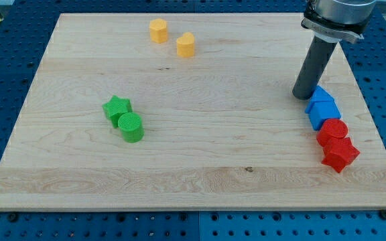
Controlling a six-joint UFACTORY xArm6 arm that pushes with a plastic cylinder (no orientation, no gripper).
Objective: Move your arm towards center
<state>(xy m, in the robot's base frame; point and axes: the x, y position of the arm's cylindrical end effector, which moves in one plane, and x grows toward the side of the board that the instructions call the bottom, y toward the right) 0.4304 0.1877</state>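
My dark rod comes down from the view's top right, and my tip (305,94) rests on the wooden board (200,144) at the right side. It touches or nearly touches the upper left of two blue blocks (322,108) stacked close together. Just below them sit a red cylinder (332,131) and a red star (340,154), touching each other. A green star (116,108) and a green cylinder (131,127) sit together at the left of middle. Two yellow blocks, a hexagon (157,30) and a second (185,45), stand near the top.
The board lies on a blue perforated table (9,63). The blue and red blocks line up close to the board's right edge.
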